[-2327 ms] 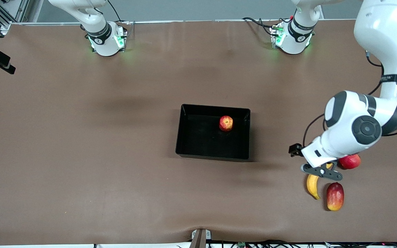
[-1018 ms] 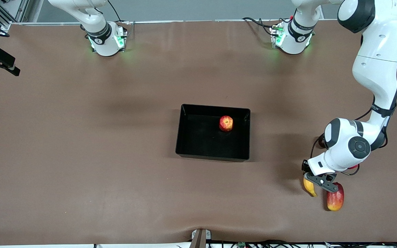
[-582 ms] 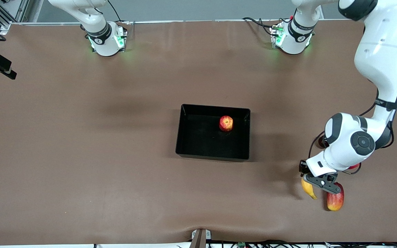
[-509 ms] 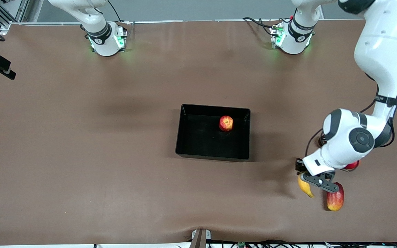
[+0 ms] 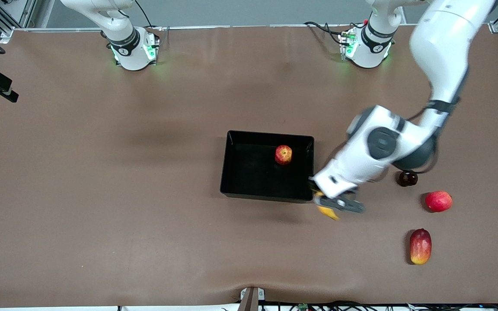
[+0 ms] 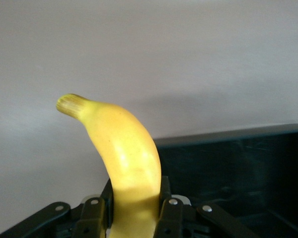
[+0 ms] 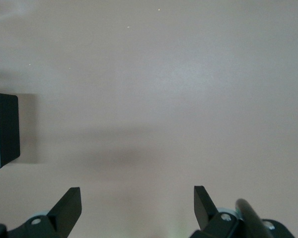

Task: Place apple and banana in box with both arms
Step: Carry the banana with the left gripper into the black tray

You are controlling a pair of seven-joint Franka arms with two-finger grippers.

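while left fingers [image 6: 95, 218] clamp one banana [image 6: 120, 158], right fingers [image 7: 69, 206] apart; one apple [image 5: 283, 154] in box [image 5: 231, 172].

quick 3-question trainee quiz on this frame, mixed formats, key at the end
1. True or false: the apple lies in the box.
2. The left end effector is shut on: A) the mango B) the banana C) nothing.
3. Fill in: the right end effector is ____.

Key: 1 true. 2 B; it hangs by the box corner nearest the front camera, toward the left arm's end. 3 open, over bare table.
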